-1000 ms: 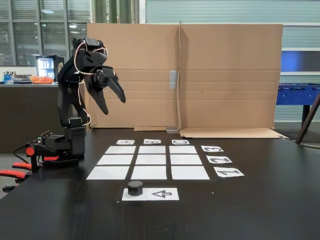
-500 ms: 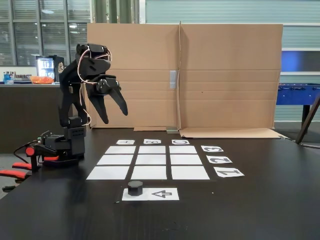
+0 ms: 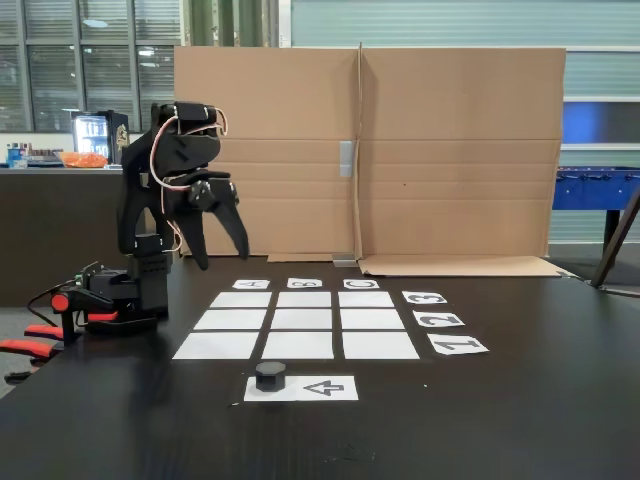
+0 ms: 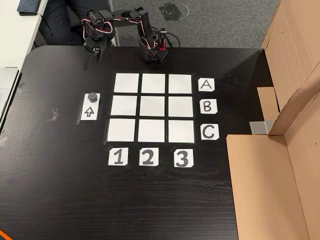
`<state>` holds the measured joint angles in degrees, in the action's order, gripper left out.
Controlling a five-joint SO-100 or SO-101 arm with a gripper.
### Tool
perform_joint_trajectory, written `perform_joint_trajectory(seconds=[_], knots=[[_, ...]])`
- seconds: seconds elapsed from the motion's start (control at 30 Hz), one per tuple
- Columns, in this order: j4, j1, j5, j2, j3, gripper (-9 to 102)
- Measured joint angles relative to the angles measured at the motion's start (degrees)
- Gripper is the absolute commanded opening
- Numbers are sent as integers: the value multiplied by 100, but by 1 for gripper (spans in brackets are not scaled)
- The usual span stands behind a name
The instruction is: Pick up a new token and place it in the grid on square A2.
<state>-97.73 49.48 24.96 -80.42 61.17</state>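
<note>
The token stands upright on its flat base, its short axis vertical, on one end of the arrow sheet. In the other view the token sits at the sheet's end nearer the arm, and the printed arrow points at it. The sheet lies on the dark worktop just beside the grid, along the side of row 1, between the grid and the worktop's left edge in that view.

All nine grid cells are bare. Square A2, the middle cell of the row beside label A, lies nearest the arm's base. In the fixed view A2 is the middle cell of the left column.

The jaws hang in the air with their tips pointing down, spread apart and holding nothing, above the worktop's far left part in the fixed view, well apart from the token. In the other view the jaws sit over the worktop's top edge, beyond the token's end of the sheet.

Cardboard stands along the far edge in the fixed view.
</note>
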Motion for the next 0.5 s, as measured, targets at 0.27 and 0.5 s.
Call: perform_joint_trajectory(seconds=[0.27,0.5], knots=[[0,325,343,782,-369,33],[0,413,668,1485,-694,33]])
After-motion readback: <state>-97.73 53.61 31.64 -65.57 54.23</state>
